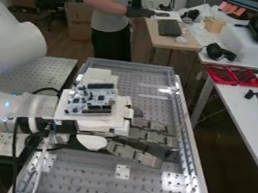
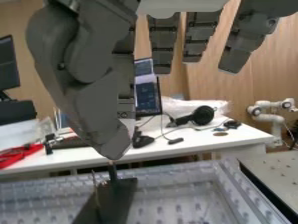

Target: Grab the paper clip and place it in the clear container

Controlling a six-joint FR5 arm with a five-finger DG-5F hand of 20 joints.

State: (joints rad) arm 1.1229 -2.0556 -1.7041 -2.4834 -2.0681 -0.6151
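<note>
Robot hand (image 1: 150, 136) hung with pinch closed, grasp likely ahead

Finding and gripping the paper clip seemed the step in hand; the next move called for careful lining up, then a fine pinch. Its whereabouts could not be told: a dark shape (image 2: 106, 202) just beneath the thumb (image 2: 100, 107) was too unclear to name. The other fingers reached straight outward over the perforated bench (image 1: 83, 177), the thumb against the bent index finger.

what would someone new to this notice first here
Most likely the dark grey hand, looming large in the wrist view. Then, in the high view, the bare circuit board mounted over the hand's base, and the bright red tray on the white table at the right.
</note>
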